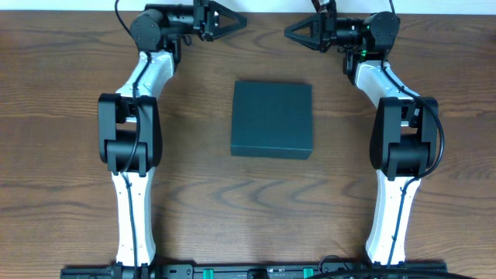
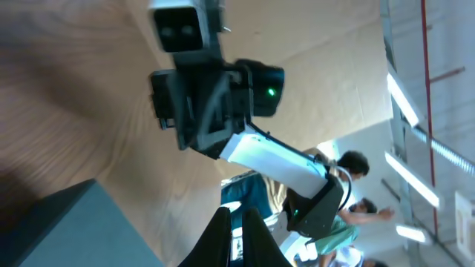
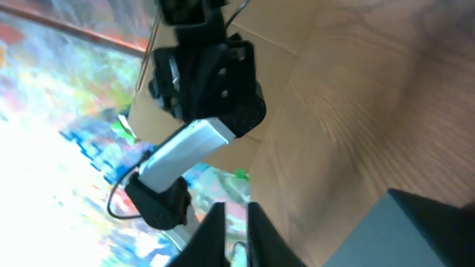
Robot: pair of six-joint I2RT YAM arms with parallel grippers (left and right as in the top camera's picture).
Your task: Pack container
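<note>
Brown wood-grain table (image 1: 62, 116) beneath everything. Left arm (image 1: 132, 132) and right arm (image 1: 403, 139) reaching up from the near edge, bent inward at the far end, mirrored. Container (image 1: 272, 120) lid down, flat on the table, between the two grippers and nearer the arm bases, touching neither. Left gripper (image 1: 242, 21) pointing right, fingers pinched to a point, holding nothing. Right gripper (image 1: 288, 32) pointing left, likewise closed and empty, facing the left gripper across a gap. Past the left gripper, in its wrist view: people (image 2: 355, 167) and ceiling lights (image 2: 404, 96). Past the right gripper: a blurred colourful wall (image 3: 44, 89).
</note>
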